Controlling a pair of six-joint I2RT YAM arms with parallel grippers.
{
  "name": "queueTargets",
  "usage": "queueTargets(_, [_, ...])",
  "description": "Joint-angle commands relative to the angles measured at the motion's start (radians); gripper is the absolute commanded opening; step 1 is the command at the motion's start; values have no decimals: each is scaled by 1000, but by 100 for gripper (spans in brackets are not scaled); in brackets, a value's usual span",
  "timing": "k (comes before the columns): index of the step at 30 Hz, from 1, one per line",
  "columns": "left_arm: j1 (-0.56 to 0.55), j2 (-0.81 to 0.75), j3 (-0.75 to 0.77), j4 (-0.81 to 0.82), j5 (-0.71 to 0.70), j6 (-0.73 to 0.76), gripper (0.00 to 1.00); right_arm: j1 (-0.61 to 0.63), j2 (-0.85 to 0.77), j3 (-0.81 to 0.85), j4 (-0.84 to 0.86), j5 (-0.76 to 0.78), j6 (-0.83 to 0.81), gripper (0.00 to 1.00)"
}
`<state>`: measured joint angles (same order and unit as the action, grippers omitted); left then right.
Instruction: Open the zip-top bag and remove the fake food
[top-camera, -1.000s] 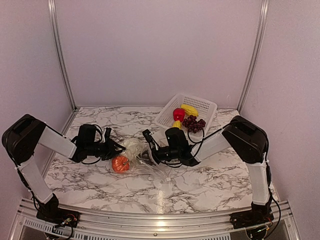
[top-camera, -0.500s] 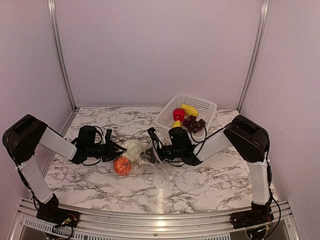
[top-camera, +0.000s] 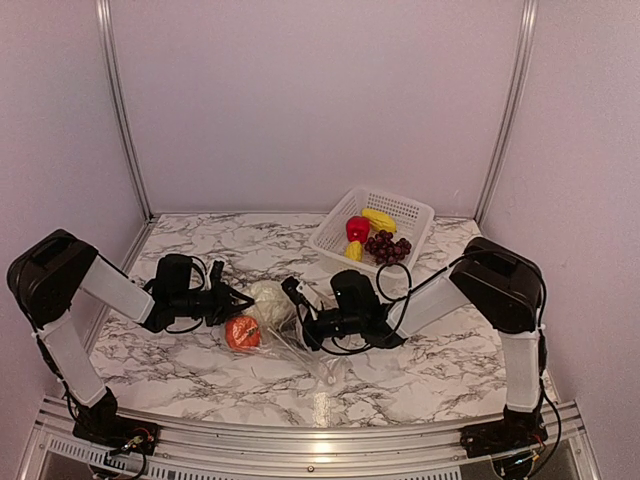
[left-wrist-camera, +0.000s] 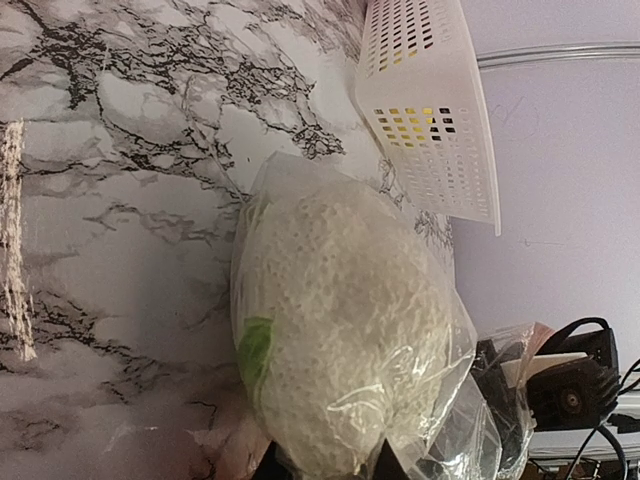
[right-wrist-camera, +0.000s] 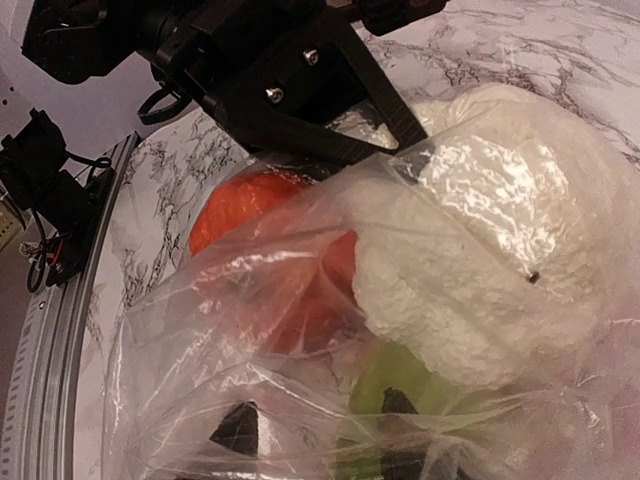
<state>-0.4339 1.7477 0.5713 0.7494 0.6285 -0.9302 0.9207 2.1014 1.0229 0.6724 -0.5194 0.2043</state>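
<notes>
Zip-top bag of clear, crinkly plastic lies on the marble-patterned bench, between the 2 claws. Its long axis runs from the left claw toward the near right. Of the fake food, 2 pieces show inside the bag: 1 white lumpy piece and 1 orange round piece, touching each other at the bag's left end.

The left claw's fingers sit a narrow gap apart with bagged plastic between them, and look clamped on the bag's left end. The right claw sits at the bag's right side, so the bag and its contents lie to its left. Its fingertips show part-way apart behind the film. Whether they grip anything cannot be told.

The right arm is judged better placed to reach the 2 pieces while the left anchors the bag.

Well apart at the far right stands 1 white perforated plastic basket holding 4 pieces: 1 red apple, 1 dark purple grape bunch, 2 yellow fruits.
</notes>
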Motion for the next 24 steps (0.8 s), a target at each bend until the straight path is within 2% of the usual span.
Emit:
queueTargets(1, [-3,21,-24,58,10,-7,0,11,4,65,-27,8,-55,39])
queueTargets(3, [-2,11,-31,51,8,-8,0,13,14,74,-19,-10,-49,39])
queueTargets(4, [0,1,-34,38,4,-3,4,13,14,71,-12,-20,-44,39])
queueTargets(9, [45,-110,-65,-83,-32,46,35,13,-6,22,8,-39,-43,43])
queueTargets(13, [61,-239,-62,-305,-112,154,53,14,-12,1,37,-72,-19,45])
queueTargets(18, [71,-392,-73,-542,-211,220,70,15,-8,-3,67,-100,13,46])
queueTargets(24, [100,-517,-131,-674,-279,232,75,20,-4,-7,76,-111,32,45])
